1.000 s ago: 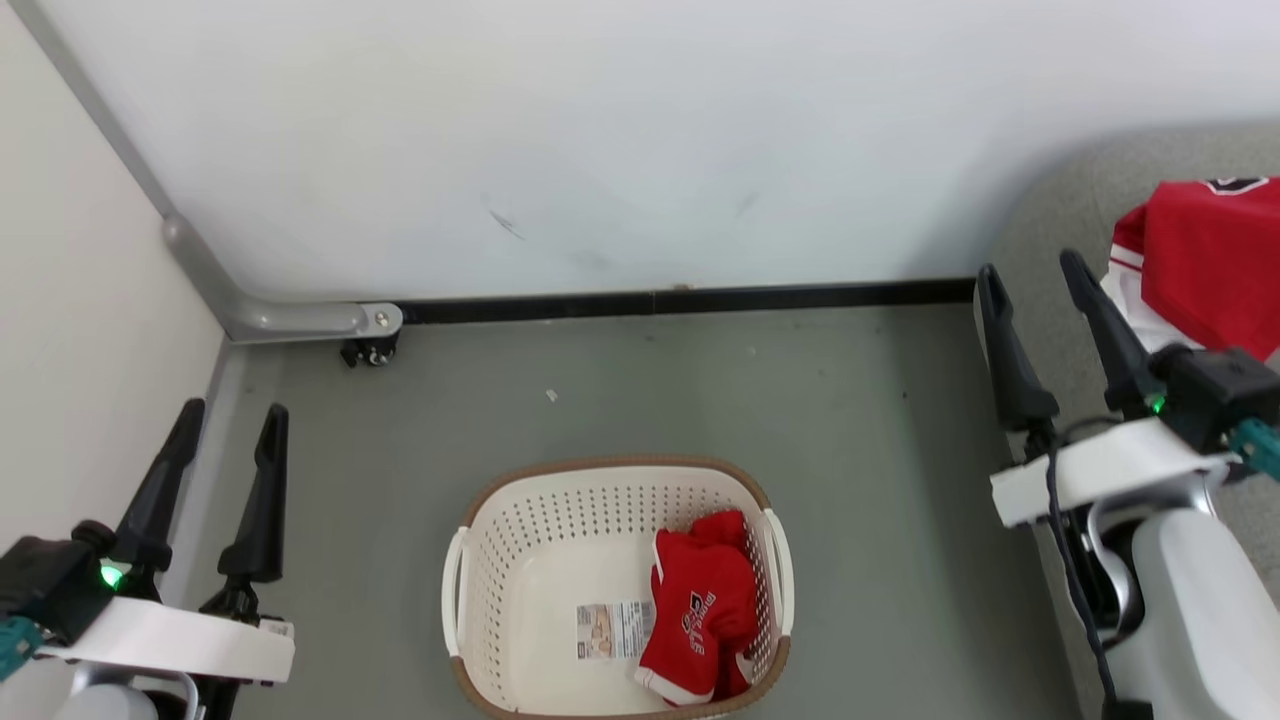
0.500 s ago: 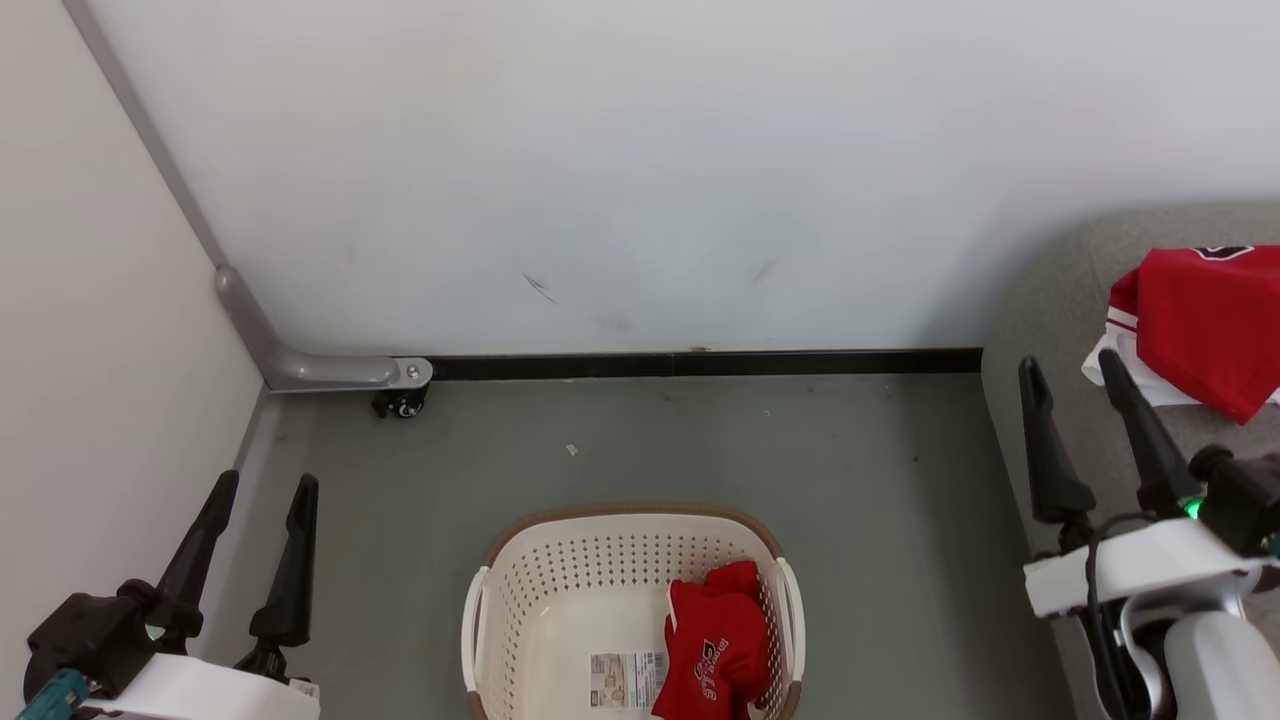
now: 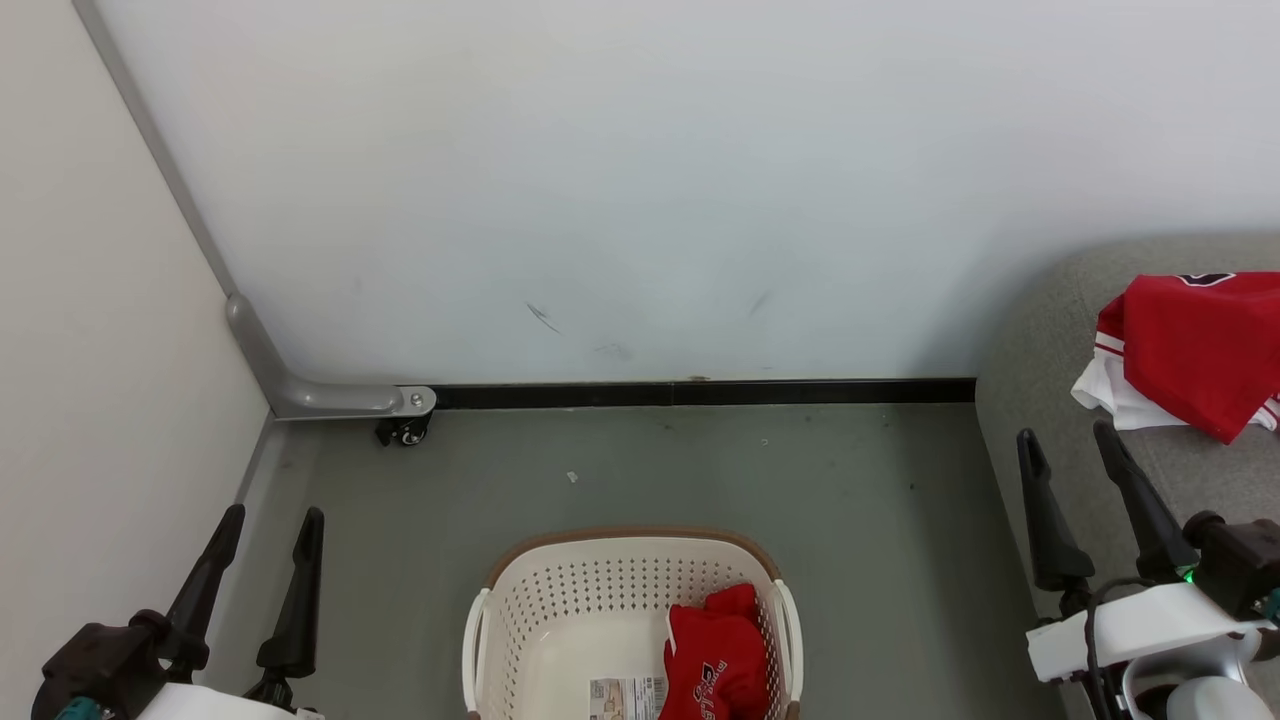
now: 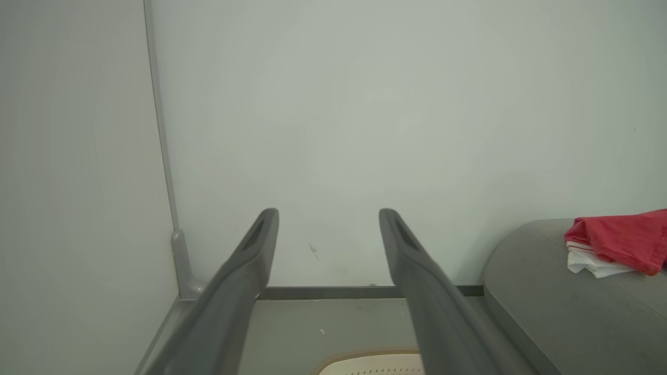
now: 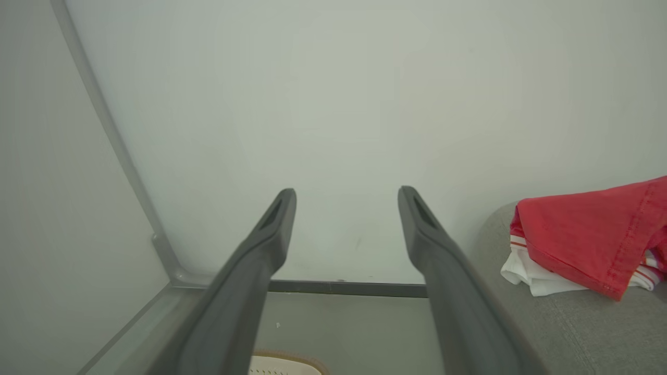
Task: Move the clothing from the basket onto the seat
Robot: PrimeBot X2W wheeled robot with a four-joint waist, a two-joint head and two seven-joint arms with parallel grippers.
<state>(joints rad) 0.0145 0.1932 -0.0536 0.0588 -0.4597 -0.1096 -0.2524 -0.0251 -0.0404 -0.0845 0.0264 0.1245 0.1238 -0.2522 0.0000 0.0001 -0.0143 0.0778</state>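
**Head view.** The basket (image 3: 630, 540) stands on the grey floor (image 3: 880, 520) at the bottom edge. The smaller red piece (image 3: 715, 665) lies crumpled inside it against its right wall, beside a printed label (image 3: 625, 693) on the basket's bottom. The jersey (image 3: 1190, 350) already lies on the sofa (image 3: 1040, 330), well to the right of the basket and beyond it. The left gripper (image 3: 275, 515) hangs left of the basket and the right gripper (image 3: 1064, 432) right of it, by the sofa's edge. Both have their fingers spread with nothing between them.

The piece looks soft, light and limp. I judge that a pinch on the raised bunch of folds at its far end would lift it, though it will likely drape and could snag on the rim. Its white-and-black logo lettering is too small to read, and so is the label's print.

**Left wrist view.** The left gripper (image 4: 328, 213) has its fingers apart and empty above the basket's brown rim (image 4: 365, 355). The jersey (image 4: 620, 239) rests on the sofa (image 4: 547, 291), up and right of the basket.

**Right wrist view.** The right gripper (image 5: 347, 191) is likewise wide and empty — a sliver of basket (image 5: 286, 359) shows below it. The jersey (image 5: 589, 229), red over white striped fabric, lies on the sofa (image 5: 573, 323) to the basket's right. No writing on it is legible.
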